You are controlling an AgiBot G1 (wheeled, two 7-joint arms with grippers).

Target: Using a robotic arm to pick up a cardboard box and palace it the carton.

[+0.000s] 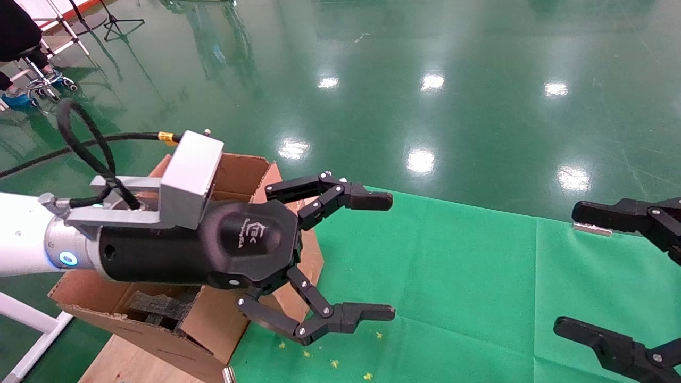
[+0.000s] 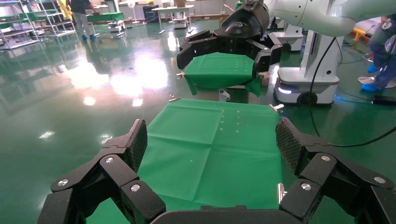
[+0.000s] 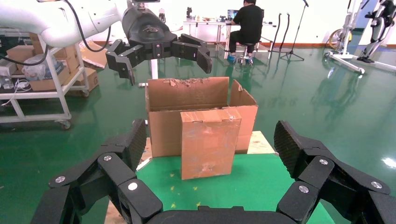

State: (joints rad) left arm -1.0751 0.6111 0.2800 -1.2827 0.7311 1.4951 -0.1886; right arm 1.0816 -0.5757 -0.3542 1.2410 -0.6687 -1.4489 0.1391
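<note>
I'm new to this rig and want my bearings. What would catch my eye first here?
The left gripper, wide open and empty, hangs above the green cloth beside the torn carton. A small cardboard box stands upright on the cloth, in front of the carton. The right gripper, also open, waits at the cloth's right edge.

Left gripper (image 1: 391, 255) held raised on white arm, jaws spread wide, nothing gripped, right gripper (image 1: 564, 268) seen at right edge, jaws likewise spread, empty

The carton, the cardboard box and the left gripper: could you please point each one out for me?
carton (image 3: 187, 95), right wrist view, inner back wall.
cardboard box (image 3: 208, 142), right wrist view, front face, standing against the carton.
left gripper (image 1: 380, 255), head view, midway between its open fingertips.
</note>
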